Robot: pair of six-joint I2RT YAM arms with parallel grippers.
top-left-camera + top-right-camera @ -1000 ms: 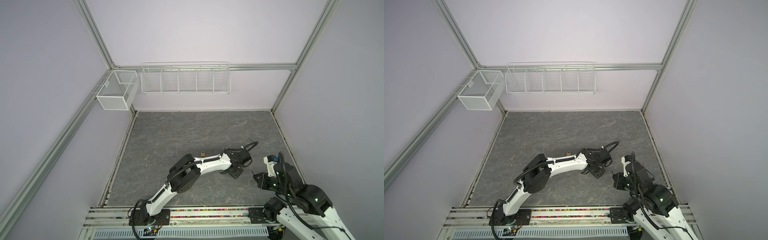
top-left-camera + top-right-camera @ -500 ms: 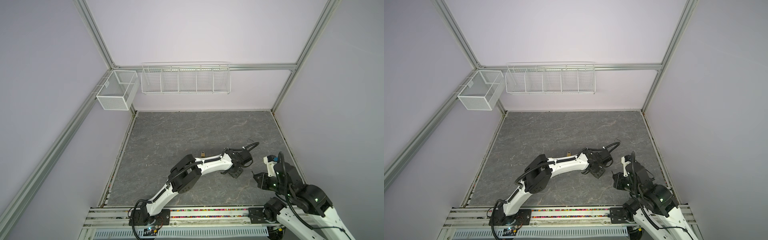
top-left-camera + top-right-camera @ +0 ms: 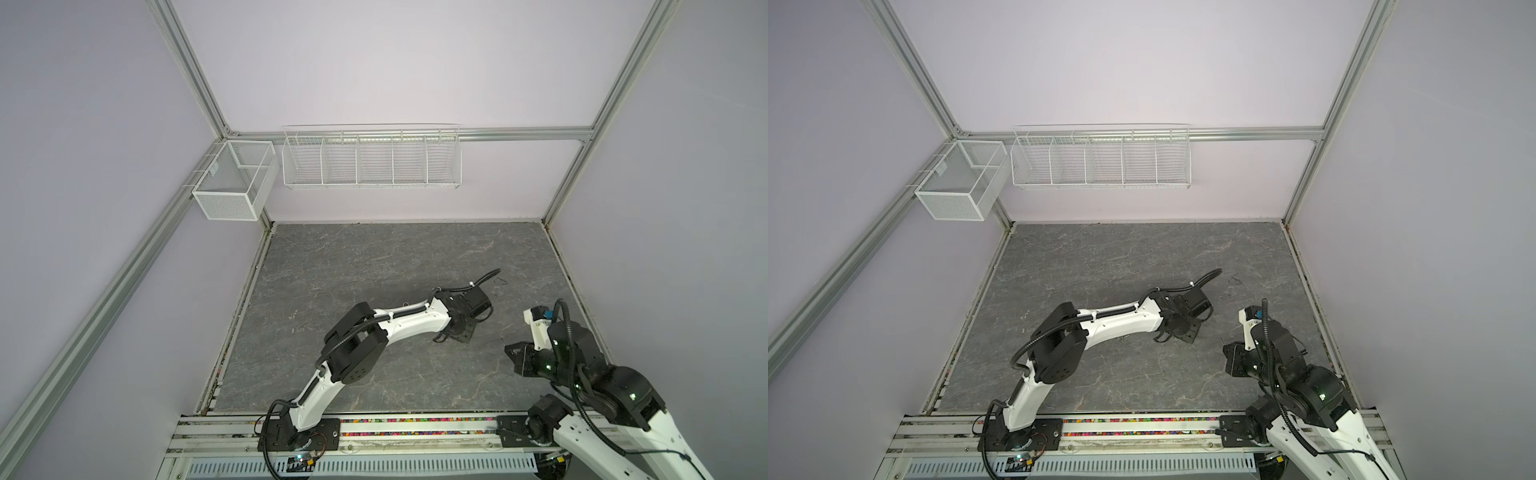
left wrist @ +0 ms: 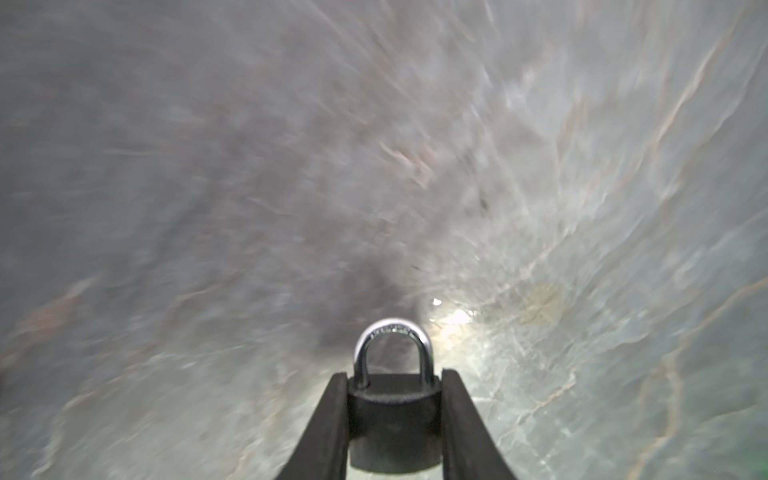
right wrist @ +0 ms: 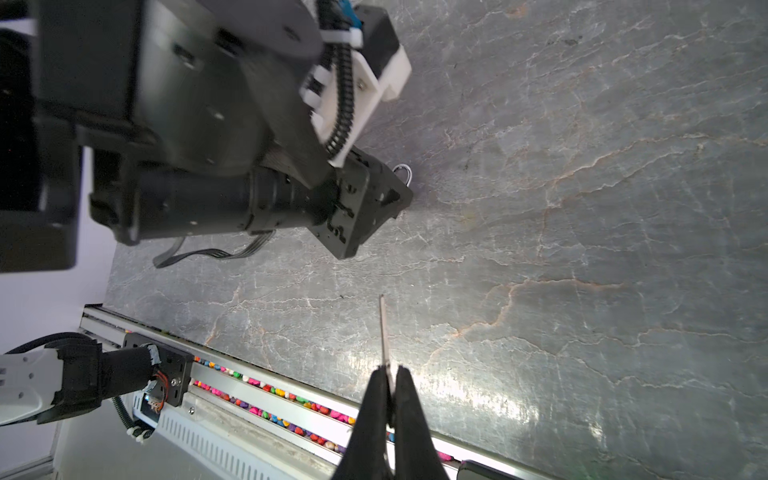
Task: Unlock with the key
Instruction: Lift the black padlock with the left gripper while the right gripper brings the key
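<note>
A black padlock (image 4: 394,419) with a silver shackle sits between the fingers of my left gripper (image 4: 394,376), which is shut on its body just above the grey stone floor. In both top views the left gripper (image 3: 455,332) (image 3: 1177,332) points down at the floor right of centre and hides the padlock. The right wrist view shows only the shackle (image 5: 404,169) poking out past that gripper. My right gripper (image 5: 390,372) is shut on the key (image 5: 384,332), whose thin blade sticks out edge-on. In a top view the right gripper (image 3: 515,357) hovers to the right of the left one, apart from it.
A mesh box (image 3: 235,185) and a long wire rack (image 3: 371,160) hang on the back walls. An aluminium rail with coloured beads (image 5: 266,388) runs along the floor's front edge. The left arm's forearm (image 3: 409,322) stretches across the floor's middle.
The left jaws have closed in on the padlock, and the left wrist has shifted slightly. The right arm and its key have shifted slightly.
</note>
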